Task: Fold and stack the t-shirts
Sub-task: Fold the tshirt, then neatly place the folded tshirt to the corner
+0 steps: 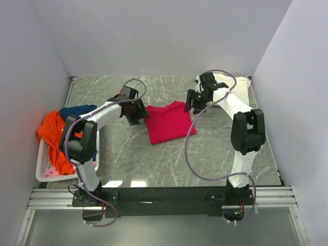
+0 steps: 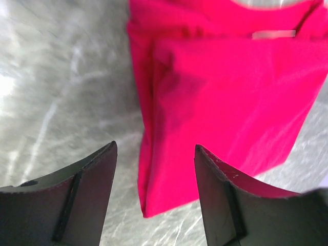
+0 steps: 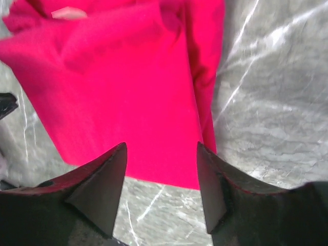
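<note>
Crimson-pink tee (image 1: pixel 168 122) folded flat, centre of top view. Left gripper (image 2: pixel 156 154), right gripper (image 3: pixel 161 151) both spread, empty, flanking its side edges. Judged light, limp, layers shift easily: pinch all layers at folded edge.

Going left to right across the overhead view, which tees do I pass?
orange tee → navy tee → crimson tee → cream tee

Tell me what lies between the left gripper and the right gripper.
The folded crimson-pink cotton t-shirt, flat on the grey marbled table, spans the stretch between the left gripper and right gripper; the top external view shows it.
</note>
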`<state>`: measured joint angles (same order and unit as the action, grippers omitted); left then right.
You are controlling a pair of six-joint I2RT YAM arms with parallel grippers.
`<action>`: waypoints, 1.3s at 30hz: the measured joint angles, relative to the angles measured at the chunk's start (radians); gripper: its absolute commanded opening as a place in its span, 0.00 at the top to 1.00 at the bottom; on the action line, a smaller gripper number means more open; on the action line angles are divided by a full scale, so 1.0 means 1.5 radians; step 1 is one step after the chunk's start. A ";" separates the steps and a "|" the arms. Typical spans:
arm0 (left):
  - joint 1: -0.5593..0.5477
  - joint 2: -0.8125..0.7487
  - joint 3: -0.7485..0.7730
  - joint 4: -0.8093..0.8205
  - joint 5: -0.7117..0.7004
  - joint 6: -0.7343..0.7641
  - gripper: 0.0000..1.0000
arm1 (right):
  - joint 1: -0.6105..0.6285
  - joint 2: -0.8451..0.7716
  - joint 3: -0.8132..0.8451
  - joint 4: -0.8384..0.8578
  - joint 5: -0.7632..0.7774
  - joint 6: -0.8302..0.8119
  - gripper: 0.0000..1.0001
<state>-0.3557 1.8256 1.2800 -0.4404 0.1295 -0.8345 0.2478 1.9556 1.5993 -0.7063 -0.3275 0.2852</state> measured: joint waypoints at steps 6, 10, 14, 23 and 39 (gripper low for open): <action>-0.015 -0.006 -0.032 0.022 0.016 -0.002 0.35 | -0.024 -0.023 -0.066 0.034 -0.062 -0.023 0.11; -0.017 -0.005 -0.033 0.029 0.021 -0.002 0.37 | -0.032 -0.023 -0.081 0.053 -0.081 -0.030 0.11; -0.018 0.012 -0.033 0.041 0.021 -0.001 0.40 | -0.046 -0.023 -0.097 0.069 -0.111 -0.033 0.11; -0.018 0.066 -0.017 0.036 0.021 0.001 0.53 | -0.075 0.004 -0.093 0.096 -0.173 -0.052 0.14; -0.020 0.117 0.042 0.016 0.022 0.007 0.88 | -0.081 0.136 -0.018 0.114 -0.246 -0.070 0.17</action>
<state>-0.3859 2.0014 1.3434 -0.4160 0.1627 -0.8246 0.1261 2.1597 1.5726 -0.5350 -0.6964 0.1799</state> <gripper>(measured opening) 0.144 0.838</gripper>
